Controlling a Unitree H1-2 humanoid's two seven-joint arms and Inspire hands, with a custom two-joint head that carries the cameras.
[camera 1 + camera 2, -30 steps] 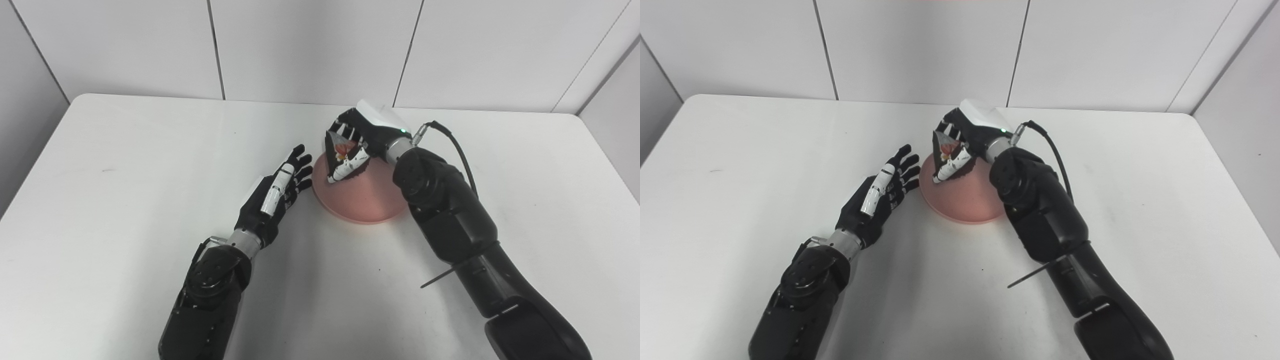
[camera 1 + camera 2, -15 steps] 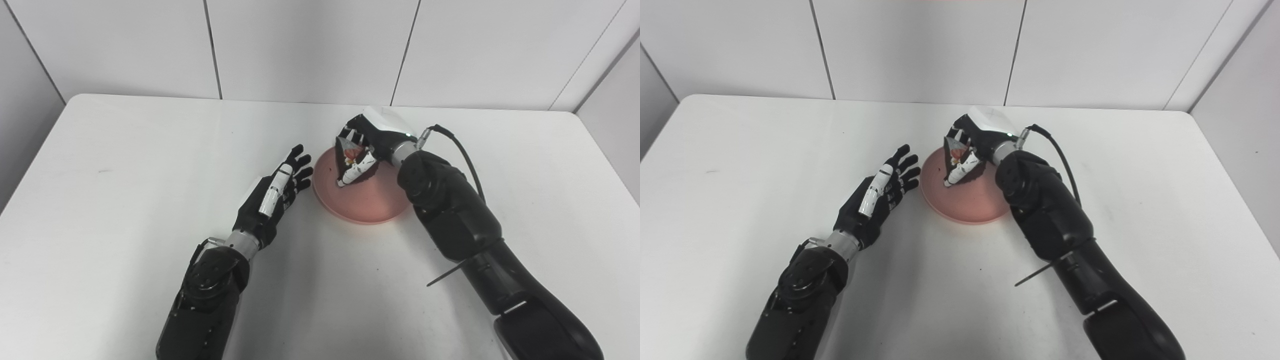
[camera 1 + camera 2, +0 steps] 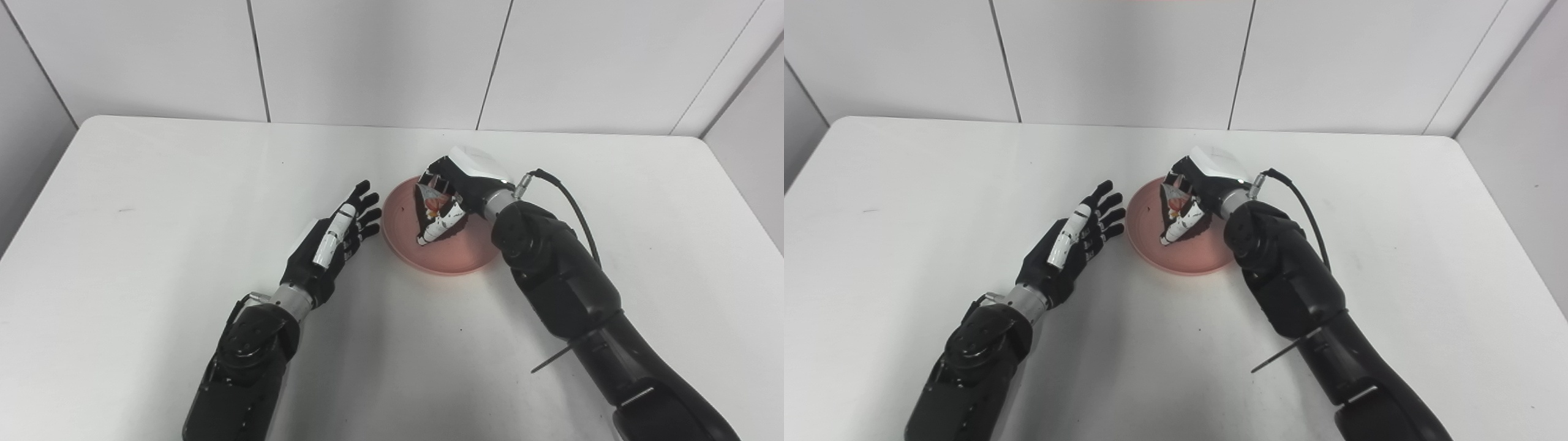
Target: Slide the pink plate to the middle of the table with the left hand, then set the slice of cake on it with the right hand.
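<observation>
Cake slice (image 3: 432, 202) held over the pink plate (image 3: 450, 257)
Right hand (image 3: 456, 187) grips the slice; left hand (image 3: 334, 242) rests beside the plate, fingers spread and empty.

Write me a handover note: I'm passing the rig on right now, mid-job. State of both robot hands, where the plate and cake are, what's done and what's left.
Left robot hand: open, empty, fingers spread, just left of the pink plate; contact with the rim can't be judged.
Right robot hand: shut on the slice of cake, low over the plate.
Plate: on the table, near its middle.
Done: plate slide looks complete; cake carried over the plate.
Left: set the cake down if it isn't resting yet, open the right hand, withdraw it.
</observation>
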